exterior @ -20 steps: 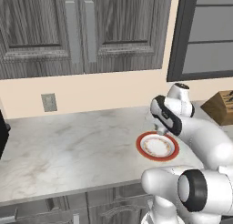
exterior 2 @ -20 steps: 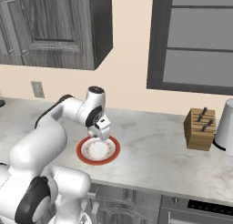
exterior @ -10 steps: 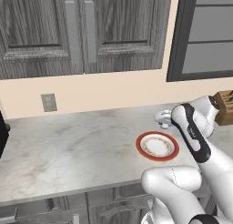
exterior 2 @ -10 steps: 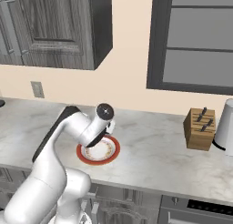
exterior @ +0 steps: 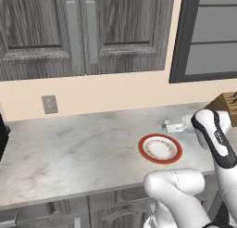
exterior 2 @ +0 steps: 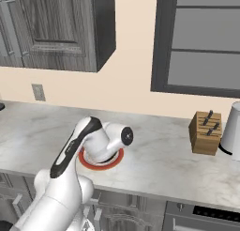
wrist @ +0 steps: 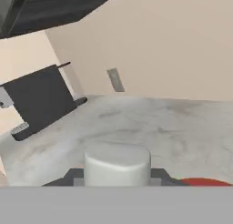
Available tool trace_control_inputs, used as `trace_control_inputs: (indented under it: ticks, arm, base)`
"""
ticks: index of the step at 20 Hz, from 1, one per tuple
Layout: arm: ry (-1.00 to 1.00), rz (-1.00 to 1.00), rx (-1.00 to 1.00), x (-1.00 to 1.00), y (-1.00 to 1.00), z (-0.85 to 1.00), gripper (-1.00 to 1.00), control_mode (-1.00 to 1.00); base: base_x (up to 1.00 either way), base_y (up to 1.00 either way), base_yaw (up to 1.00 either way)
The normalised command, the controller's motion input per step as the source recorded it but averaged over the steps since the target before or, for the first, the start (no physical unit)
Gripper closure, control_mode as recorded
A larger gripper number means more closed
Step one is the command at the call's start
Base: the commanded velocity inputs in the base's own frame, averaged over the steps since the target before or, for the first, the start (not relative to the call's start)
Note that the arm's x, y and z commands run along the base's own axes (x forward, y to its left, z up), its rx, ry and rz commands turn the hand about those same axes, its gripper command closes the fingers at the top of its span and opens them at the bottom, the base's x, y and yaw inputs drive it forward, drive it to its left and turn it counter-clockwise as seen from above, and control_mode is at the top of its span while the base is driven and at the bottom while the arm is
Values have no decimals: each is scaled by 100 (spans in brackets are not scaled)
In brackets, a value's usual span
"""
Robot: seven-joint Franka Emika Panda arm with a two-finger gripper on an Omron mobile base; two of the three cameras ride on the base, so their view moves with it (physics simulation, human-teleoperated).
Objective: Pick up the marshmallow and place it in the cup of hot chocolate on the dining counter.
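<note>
Since a second ago the arm swings right and up off the plate (exterior: 159, 148), whose centre now sits bare in the left base view, where before the hand hung over it. Gripper (exterior: 167, 127) now shows at right centre of the left base view, just above and right of the plate, lifted off the counter and pointing left along it. Marshmallow (wrist: 117, 164) is clamped between the closed jaws at bottom centre of the hand view, a pale stubby cylinder with dark fingertips (wrist: 70, 176) showing either side of it; in the left base view it is too small to pick out at the gripper's end. Jaws are closed down onto it, held apart by its width. Red plate rim (wrist: 202, 182) peeks at the lower right of the hand view, below and right of the marshmallow. Same view looks along the wall-side marble counter (exterior: 69, 148) to a dark appliance (wrist: 38, 100) at the left and a wall outlet (wrist: 115, 79) at upper centre. Right base view: arm covers most of the plate (exterior 2: 89, 162) at lower left, knife block (exterior 2: 205, 133) at right centre, a white jug (exterior 2: 232, 130) at the right edge beside it. Dark cabinets (exterior: 83, 32) fill the upper left of the left base view.
</note>
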Motion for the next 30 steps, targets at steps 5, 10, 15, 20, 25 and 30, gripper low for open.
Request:
trace_control_inputs:
  ticks: [5,10,15,20,25,30]
  arm:
    - [-26,40,0,0,-12,11,100,-100]
    - [-33,29,-3,0,0,11,100,-100]
    - [-17,21,-5,-10,4,25,100,-100]
    - [-1,15,-7,-31,21,25,100,-100]
    - [-4,14,-6,-32,16,38,100,-100]
    - [-6,9,-1,-43,2,37,100,-100]
  base:
    - [0,0,0]
    - [0,0,0]
    - [0,0,0]
    - [0,0,0]
    - [0,0,0]
    - [0,0,0]
